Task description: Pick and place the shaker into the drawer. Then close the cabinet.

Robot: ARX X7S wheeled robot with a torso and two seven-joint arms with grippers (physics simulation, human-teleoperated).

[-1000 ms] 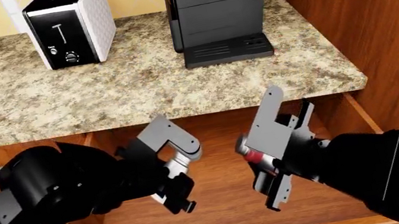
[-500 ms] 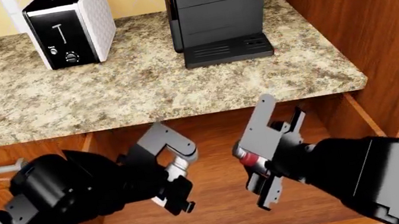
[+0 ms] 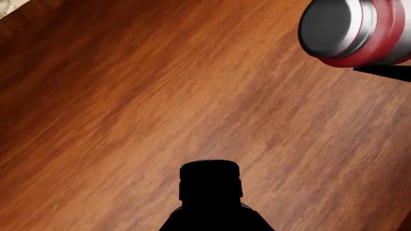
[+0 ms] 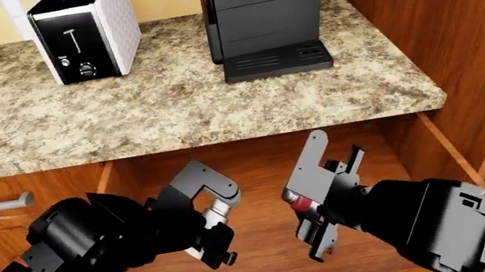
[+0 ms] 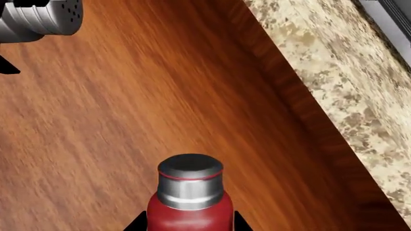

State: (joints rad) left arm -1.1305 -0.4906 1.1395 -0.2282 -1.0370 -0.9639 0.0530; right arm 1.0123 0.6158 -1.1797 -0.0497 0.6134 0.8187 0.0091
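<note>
The drawer (image 4: pixel 271 252) stands pulled out below the granite top of the cabinet (image 4: pixel 170 111), its bare wood floor filling both wrist views. Over its middle my right gripper (image 4: pixel 304 203) is shut on a red shaker (image 5: pixel 187 204) with a silver cap; that shaker (image 3: pixel 356 33) lies on its side in the left wrist view. Beside it, my left gripper (image 4: pixel 218 216) holds a dark shaker (image 3: pixel 209 190), seen only as a black shape. Its perforated silver cap (image 5: pixel 40 18) shows in the right wrist view. Both shakers hang above the drawer floor (image 5: pixel 128 120).
A black-and-white toaster (image 4: pixel 85 33) and a black coffee machine (image 4: pixel 267 15) stand on the counter at the back. A tall wooden panel (image 4: pixel 458 21) rises at the right. A closed drawer front with a silver handle (image 4: pixel 2 203) lies left of the open drawer.
Both arms have drifted a little to the left and lower into the drawer, each still holding its shaker. More of the silver handle at the left now shows.
</note>
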